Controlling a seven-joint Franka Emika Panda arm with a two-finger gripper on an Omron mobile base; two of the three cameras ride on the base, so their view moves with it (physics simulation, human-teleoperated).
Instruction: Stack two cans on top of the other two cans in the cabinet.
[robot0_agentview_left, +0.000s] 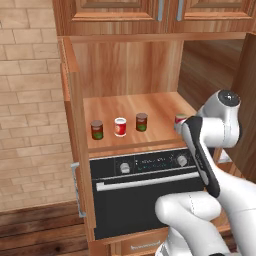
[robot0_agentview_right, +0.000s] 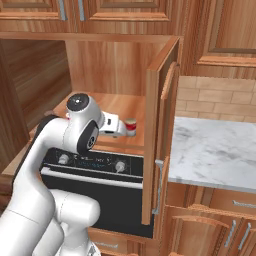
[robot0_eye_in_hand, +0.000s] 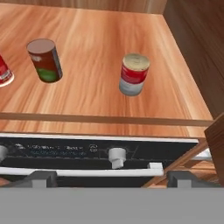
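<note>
On the cabinet (robot0_agentview_left: 150, 106) shelf stand, from left to right, a dark can (robot0_agentview_left: 97, 129), a red-and-white can (robot0_agentview_left: 120, 126), a second dark can (robot0_agentview_left: 141, 121) and another red-and-white can (robot0_agentview_left: 180, 118) half hidden by my arm. The hand view looks down on the right red-and-white can (robot0_eye_in_hand: 134, 74), upright on the shelf (robot0_eye_in_hand: 100, 48), with a dark can (robot0_eye_in_hand: 45, 60) to its left and a red-and-white can (robot0_eye_in_hand: 3, 72) at the edge. My gripper (robot0_eye_in_hand: 111, 178) is open and empty, in front of the shelf's front lip and short of the right can (robot0_agentview_right: 130, 127).
A black oven (robot0_agentview_left: 145, 195) with knobs (robot0_eye_in_hand: 116, 156) and a bar handle sits right under the shelf. The niche's doors stand open at both sides (robot0_agentview_left: 75, 125) (robot0_agentview_right: 160, 130). The niche's right wall (robot0_eye_in_hand: 197, 48) is close to the right can. A marble counter (robot0_agentview_right: 215, 145) lies to the right.
</note>
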